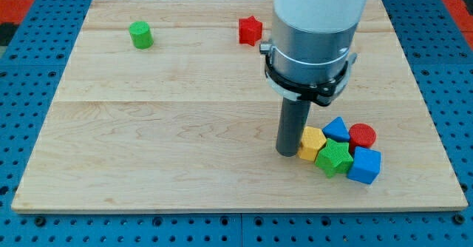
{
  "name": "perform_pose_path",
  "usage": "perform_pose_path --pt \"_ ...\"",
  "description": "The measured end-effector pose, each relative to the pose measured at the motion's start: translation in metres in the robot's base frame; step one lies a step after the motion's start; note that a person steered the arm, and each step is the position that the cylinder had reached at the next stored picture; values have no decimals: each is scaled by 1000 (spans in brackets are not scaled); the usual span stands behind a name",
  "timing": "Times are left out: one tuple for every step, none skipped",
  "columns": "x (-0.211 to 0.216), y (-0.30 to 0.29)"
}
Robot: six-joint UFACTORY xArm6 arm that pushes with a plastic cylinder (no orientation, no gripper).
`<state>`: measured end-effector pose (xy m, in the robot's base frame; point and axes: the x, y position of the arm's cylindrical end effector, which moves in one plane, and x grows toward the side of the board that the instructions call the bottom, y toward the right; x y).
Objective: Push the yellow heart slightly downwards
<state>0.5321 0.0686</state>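
Note:
The yellow block (312, 143), seemingly the heart, lies in a tight cluster at the view's lower right. My tip (287, 153) stands on the board right against the yellow block's left side. A green star (334, 158) touches the yellow block at its lower right. A blue triangular block (336, 129) sits at its upper right. A red cylinder (362, 136) and a blue cube (364, 166) lie further right in the cluster.
A green cylinder (140, 35) stands at the view's upper left. A red star (250, 30) lies near the top centre, just left of the arm's body (314, 32). The wooden board (170, 129) rests on a blue perforated surface.

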Motion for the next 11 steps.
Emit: perform_pose_path --pt "-39 -39" --pt "-98 -58" --pt "-144 -24" --pt "-193 19" --pt "-251 24" --pt "-285 63" --pt "-273 109" --pt "-256 140" --pt "-230 117" --pt "-210 115" --pt "-188 115"
